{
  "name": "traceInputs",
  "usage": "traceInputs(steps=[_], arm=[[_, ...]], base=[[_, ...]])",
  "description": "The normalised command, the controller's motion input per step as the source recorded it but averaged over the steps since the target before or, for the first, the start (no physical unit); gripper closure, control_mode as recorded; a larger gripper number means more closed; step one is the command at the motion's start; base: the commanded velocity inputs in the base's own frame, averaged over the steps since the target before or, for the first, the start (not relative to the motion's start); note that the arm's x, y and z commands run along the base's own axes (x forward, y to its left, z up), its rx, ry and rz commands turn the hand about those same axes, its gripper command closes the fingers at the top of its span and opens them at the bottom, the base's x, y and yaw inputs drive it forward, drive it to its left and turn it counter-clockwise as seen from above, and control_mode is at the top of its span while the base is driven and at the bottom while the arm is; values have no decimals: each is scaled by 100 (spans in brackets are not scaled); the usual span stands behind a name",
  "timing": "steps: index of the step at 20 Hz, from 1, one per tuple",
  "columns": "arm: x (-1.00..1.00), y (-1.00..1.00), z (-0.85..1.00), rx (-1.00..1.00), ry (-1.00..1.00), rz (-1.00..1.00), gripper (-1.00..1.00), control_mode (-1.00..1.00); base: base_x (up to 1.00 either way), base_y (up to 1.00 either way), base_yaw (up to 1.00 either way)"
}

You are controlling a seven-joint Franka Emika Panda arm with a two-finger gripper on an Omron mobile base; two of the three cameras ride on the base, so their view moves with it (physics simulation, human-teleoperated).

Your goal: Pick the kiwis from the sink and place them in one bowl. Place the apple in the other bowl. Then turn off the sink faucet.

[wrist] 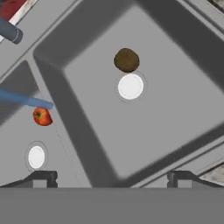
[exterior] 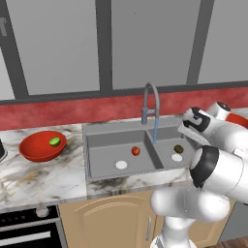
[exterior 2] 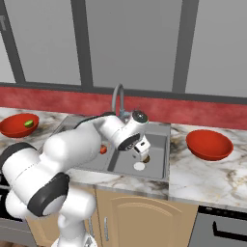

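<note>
- Your arm reaches forward, bent over the sink (exterior: pixel 104 133); the tool (wrist: pixel 111 177) hangs above the right basin, fingertips (wrist: pixel 43 177) spread wide apart, holding nothing.
- The brown kiwi (wrist: pixel 127 60) lies at 12 o'clock from the basin's drain (wrist: pixel 130 86); its long axis is too blurred to tell.
- The apple (wrist: pixel 42 117) sits in the left basin.
- The green kiwi (exterior: pixel 54 142) rests in the left bowl (exterior: pixel 36 150) on the bench (exterior: pixel 38 177).
- A blue stream runs from the faucet (exterior: pixel 151 101).
</note>
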Motion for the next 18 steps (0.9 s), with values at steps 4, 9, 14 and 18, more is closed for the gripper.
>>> traceInputs(steps=[4,9,14,18], arm=[[30,-12,-14,0,18,0,-100,-100],[19,0,-39,0,8,0,-100,-100],[16,0,-41,0,0,0,-100,-100],[15,-1,-37,-2,0,0,-100,-100]], base=[[0,0,0],[0,0,0],[0,0,0],[0,0,0]])
